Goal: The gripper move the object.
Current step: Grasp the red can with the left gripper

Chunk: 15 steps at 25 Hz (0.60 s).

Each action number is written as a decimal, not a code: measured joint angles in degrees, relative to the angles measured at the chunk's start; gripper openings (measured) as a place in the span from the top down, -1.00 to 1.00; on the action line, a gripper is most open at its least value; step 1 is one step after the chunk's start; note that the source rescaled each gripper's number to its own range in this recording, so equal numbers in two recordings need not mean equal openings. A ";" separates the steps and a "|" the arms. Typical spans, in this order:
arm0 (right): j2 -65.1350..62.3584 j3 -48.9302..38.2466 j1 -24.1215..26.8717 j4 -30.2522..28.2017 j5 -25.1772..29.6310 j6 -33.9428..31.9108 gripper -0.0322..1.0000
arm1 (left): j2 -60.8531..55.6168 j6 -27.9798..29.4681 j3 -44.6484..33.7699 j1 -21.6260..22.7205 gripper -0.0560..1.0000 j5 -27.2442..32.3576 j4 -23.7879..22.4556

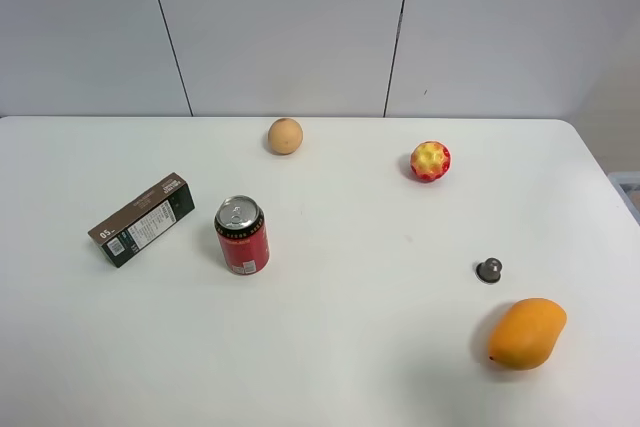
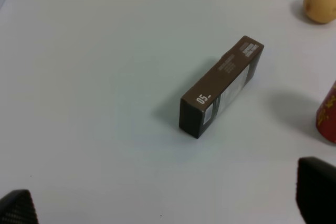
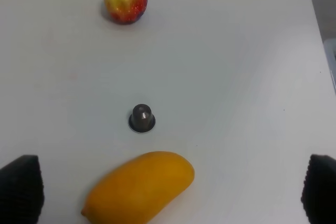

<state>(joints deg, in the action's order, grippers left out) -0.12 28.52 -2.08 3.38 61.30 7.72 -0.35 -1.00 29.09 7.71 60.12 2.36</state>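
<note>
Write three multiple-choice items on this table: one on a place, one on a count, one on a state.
1. In the high view the dark box lies: A. right of the soda can B. on top of it C. left of it.
2. Things on the table: A. four B. six C. eight.
3. The left hand is: A. open and empty B. shut on the can C. shut on the box.
Answers: C, the box sits just left of the can; B, box, can, round tan fruit, spiky ball, dark capsule, mango; A, its fingers stand wide apart over bare table.
</note>
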 joint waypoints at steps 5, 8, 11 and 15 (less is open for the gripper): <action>0.00 0.00 0.00 0.00 0.00 0.00 -1.00 | 0.00 0.00 0.00 0.00 -1.00 0.00 0.00; 0.00 0.00 0.00 0.00 0.00 0.00 -1.00 | 0.00 0.00 0.00 0.00 -1.00 0.00 0.00; 0.00 0.00 0.00 0.00 0.00 0.00 -1.00 | 0.00 0.00 0.00 0.00 -1.00 0.00 0.00; 0.00 0.00 0.00 0.00 0.00 0.00 -1.00 | 0.00 0.00 0.00 0.00 -1.00 0.00 0.00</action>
<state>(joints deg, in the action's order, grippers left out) -0.12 28.52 -2.08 3.38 61.30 7.72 -0.35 -1.00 29.09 7.71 60.12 2.36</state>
